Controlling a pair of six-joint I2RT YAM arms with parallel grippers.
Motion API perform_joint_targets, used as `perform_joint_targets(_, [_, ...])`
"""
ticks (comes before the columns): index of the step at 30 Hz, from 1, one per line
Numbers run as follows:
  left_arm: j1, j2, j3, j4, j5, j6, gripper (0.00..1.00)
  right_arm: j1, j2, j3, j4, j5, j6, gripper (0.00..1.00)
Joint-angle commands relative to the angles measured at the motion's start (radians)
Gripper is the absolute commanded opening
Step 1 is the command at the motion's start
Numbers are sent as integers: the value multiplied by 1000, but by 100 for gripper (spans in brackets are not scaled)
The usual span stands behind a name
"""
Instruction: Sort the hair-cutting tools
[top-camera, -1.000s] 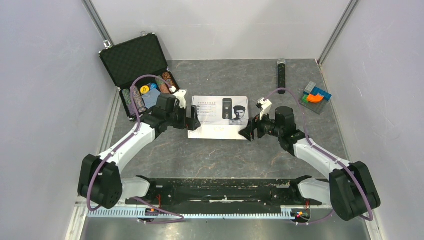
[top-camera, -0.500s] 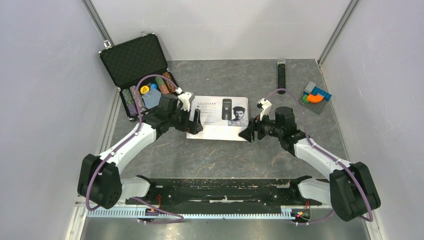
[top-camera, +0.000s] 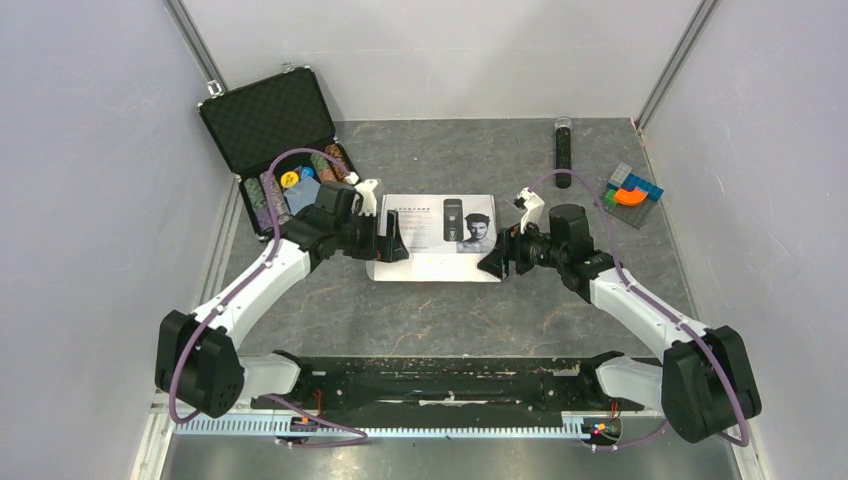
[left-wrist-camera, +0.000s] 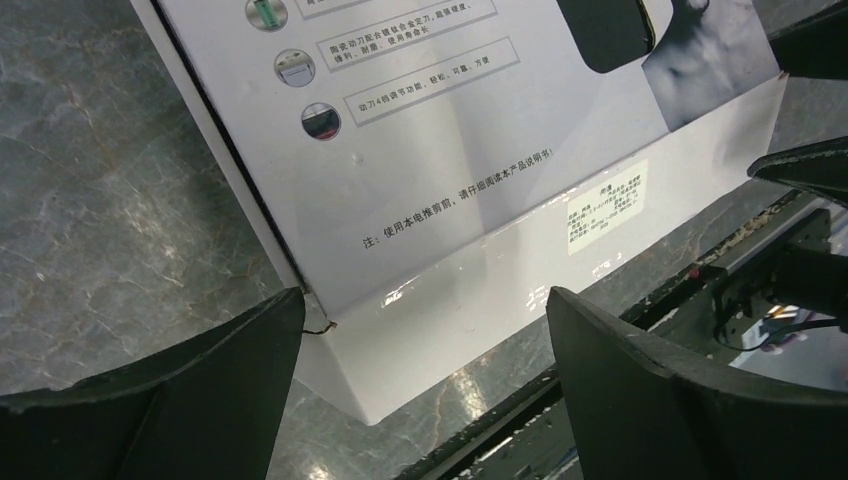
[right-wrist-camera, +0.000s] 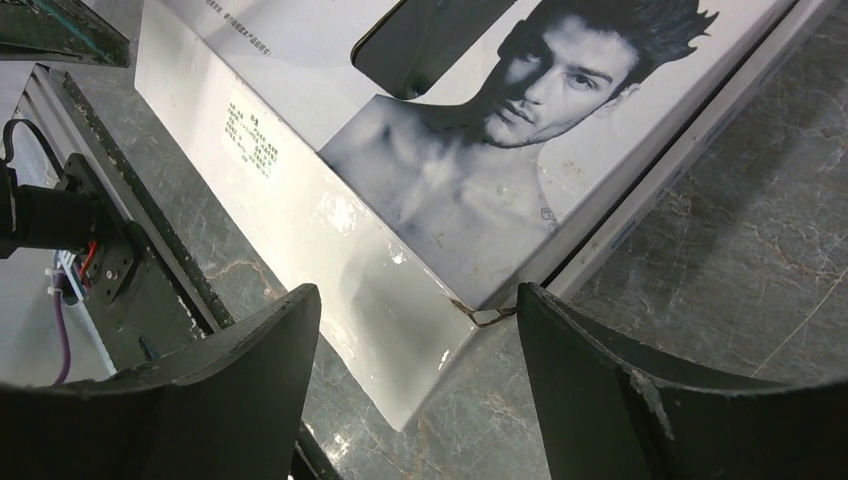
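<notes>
Two grippers at one white product box (top-camera: 437, 238) lying mid-table, closed as far as visible, printed with a man's face and a picture of a clipper. At the box's left end, left gripper (top-camera: 392, 242) spread wide, with the near-left corner of the box between its fingers in the wrist view. One fingertip (left-wrist-camera: 285, 305) right at that corner, contact not certain. At the right end, right gripper (top-camera: 497, 258) also well apart, with the near-right corner framed between its fingers and contact again unclear. No firm hold on anything by either one.

No real clipper and no comb attachments in sight anywhere, only the printed picture on the lid. Probably inside the box, though not provable from these views.

Judged very early in the task: box not opened, nothing taken out, nothing sorted. Likely left to do: steady and open the box, lift the tools out, set clipper and combs in their places.

Elsewhere on the table (top-camera: 440, 320):
- open black case (top-camera: 265, 120) with stacked colourful chips (top-camera: 300, 185) at the far-left corner;
- thin black stick (top-camera: 563, 152) with a clear tip near the far edge, right of centre;
- small coloured block puzzle (top-camera: 632, 193) by the right edge.

None of these judged part of the job.
</notes>
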Motion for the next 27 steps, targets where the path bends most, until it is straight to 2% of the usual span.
perform_joint_targets(1, [-2,17,50,-101,24,-118,96,0,3,53,-52,4,27,75])
perform_joint_targets(10, [-2,31,70,-119,49,-157,96,0,8,57,-57,-2,41,75])
perform_joint_targets(16, [-2,48,62,-119,74,-235,97,1,19,47,-49,-6,85,75])
perform_joint_targets(27, [-3,39,-5,-26,69,-361,98,0,23,27,-18,19,155,76])
